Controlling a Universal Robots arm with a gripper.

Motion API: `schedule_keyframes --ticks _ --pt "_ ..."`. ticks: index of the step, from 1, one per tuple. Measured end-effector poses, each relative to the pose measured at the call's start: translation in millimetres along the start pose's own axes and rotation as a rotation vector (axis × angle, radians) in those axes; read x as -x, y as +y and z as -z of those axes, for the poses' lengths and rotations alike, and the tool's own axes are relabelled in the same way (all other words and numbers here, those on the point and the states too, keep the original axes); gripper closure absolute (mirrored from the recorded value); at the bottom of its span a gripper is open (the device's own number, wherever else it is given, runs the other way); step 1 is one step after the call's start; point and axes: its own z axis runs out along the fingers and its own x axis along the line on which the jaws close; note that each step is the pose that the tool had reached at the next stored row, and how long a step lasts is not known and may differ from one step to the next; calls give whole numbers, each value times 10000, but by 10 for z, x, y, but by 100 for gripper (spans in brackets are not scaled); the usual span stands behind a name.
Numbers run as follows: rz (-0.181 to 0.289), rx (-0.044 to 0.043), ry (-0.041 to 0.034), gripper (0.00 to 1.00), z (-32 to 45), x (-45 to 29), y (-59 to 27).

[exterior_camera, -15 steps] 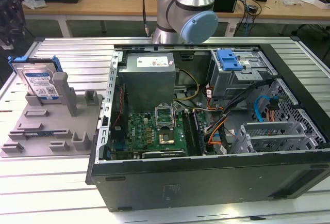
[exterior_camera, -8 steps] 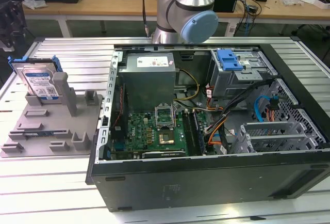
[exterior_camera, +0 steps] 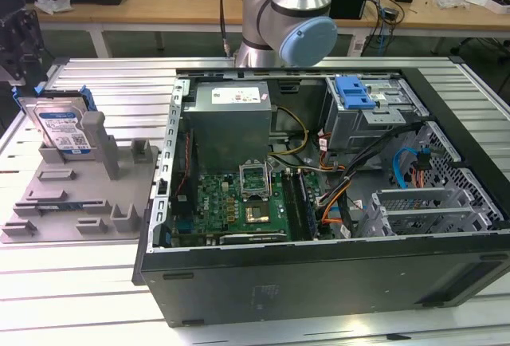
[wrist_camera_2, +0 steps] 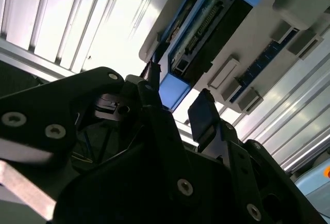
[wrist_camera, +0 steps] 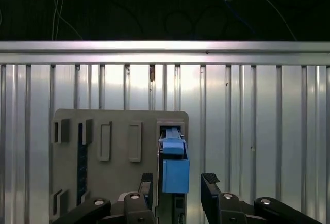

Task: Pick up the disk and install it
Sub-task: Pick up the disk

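Note:
The disk [exterior_camera: 60, 127] stands on edge in a slot of the grey holder [exterior_camera: 76, 198] at the exterior view's left, its white-and-blue label facing out and blue carrier around it. My gripper [exterior_camera: 24, 75] hangs just over it, dark against the table edge. In the first wrist view the disk's blue carrier end [wrist_camera: 175, 168] sits between my two black fingertips [wrist_camera: 210, 182], with gaps on both sides; the gripper [wrist_camera: 178, 185] is open. In the second wrist view the disk [wrist_camera_2: 206, 33] lies beyond the open gripper [wrist_camera_2: 178, 100].
An open computer case [exterior_camera: 319, 282] lies on the slotted aluminium table [exterior_camera: 96, 298], right of the holder. Inside are a grey power-supply box [exterior_camera: 227, 119], a motherboard [exterior_camera: 239, 202], cables and a drive cage with a blue latch [exterior_camera: 355, 91]. The arm's base [exterior_camera: 283, 11] stands behind.

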Motion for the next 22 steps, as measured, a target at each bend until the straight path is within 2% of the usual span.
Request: schedule_keyframes --ticks 22 --pt "0 1 1 50 -148 1 -1"
